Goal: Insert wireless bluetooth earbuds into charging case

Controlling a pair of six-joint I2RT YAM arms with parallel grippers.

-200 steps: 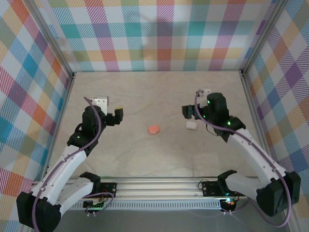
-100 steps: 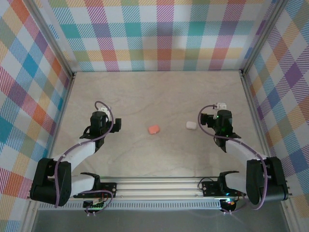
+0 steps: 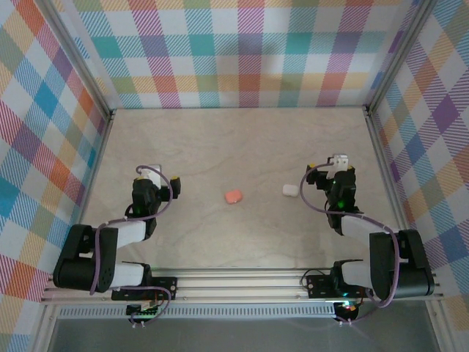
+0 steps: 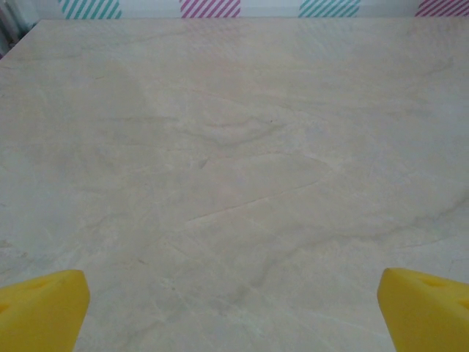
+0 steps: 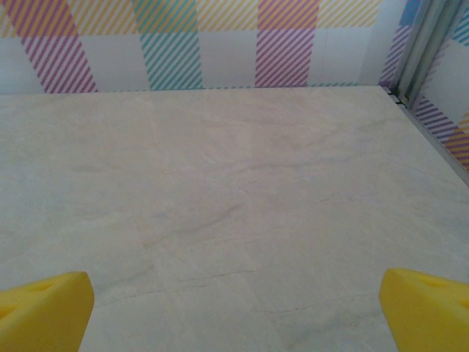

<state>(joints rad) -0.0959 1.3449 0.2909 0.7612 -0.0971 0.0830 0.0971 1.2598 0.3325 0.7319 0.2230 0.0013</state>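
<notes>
A salmon-pink charging case (image 3: 233,196) lies on the table near the middle, and a white charging case (image 3: 289,190) lies to its right. The earbuds are out of view. My left gripper (image 3: 157,180) sits low at the left, well apart from the pink case. In the left wrist view this gripper (image 4: 234,315) is open, its yellow fingertips (image 4: 40,308) wide apart over bare table. My right gripper (image 3: 326,170) sits just right of the white case without touching it. The right wrist view shows that gripper (image 5: 234,315) open too, with nothing between the yellow fingertips (image 5: 429,308).
The marble-look table (image 3: 234,139) is walled by plaid panels at the back and both sides, with metal frame posts (image 5: 425,51) at the corners. A metal rail (image 3: 234,282) carries both arm bases at the near edge.
Both arms have drawn back toward their bases and folded down low. The grippers stayed open. Neither case has moved.
</notes>
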